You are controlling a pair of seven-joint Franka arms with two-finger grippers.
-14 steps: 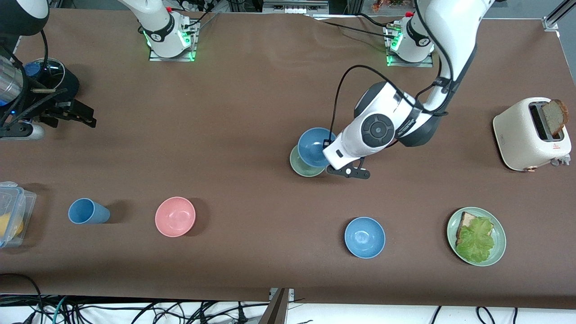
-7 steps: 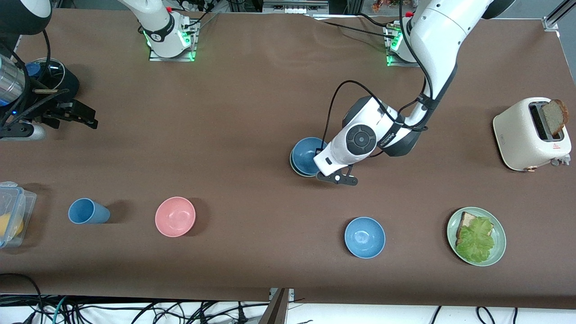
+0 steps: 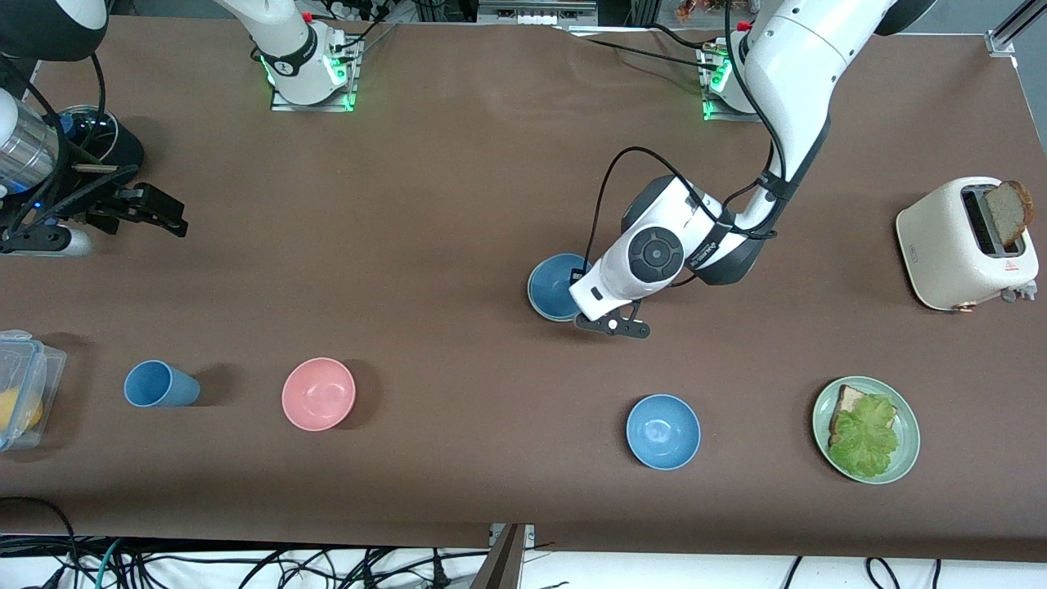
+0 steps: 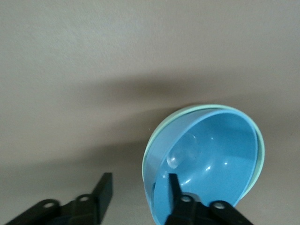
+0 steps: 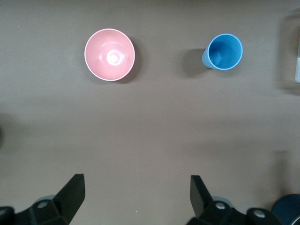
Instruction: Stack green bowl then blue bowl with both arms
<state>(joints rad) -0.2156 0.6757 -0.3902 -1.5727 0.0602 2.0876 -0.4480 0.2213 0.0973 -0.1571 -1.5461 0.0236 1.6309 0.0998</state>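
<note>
The blue bowl (image 3: 554, 286) sits nested in the green bowl (image 4: 201, 107) at mid-table. Only the green bowl's thin pale rim shows around it in the left wrist view; in the front view it is almost hidden. My left gripper (image 3: 590, 304) is low at the stack's edge and open (image 4: 138, 190). One finger (image 4: 172, 190) is inside the blue bowl (image 4: 215, 154), the other (image 4: 104, 190) is outside and apart from the rim. My right gripper (image 3: 155, 214) is open and empty (image 5: 136, 190), waiting over the table at the right arm's end.
Nearer the front camera stand a brighter blue bowl (image 3: 662, 431), a pink bowl (image 3: 318, 393), a blue cup (image 3: 159, 384) and a green plate (image 3: 822, 409) with bread and lettuce. A toaster (image 3: 965, 244) stands at the left arm's end. A clear container (image 3: 20, 384) sits at the right arm's end.
My left gripper lowered the blue bowl from a tilted, offset position into the green bowl, where it now rests nested. The right gripper drifted slightly toward mid-table.
</note>
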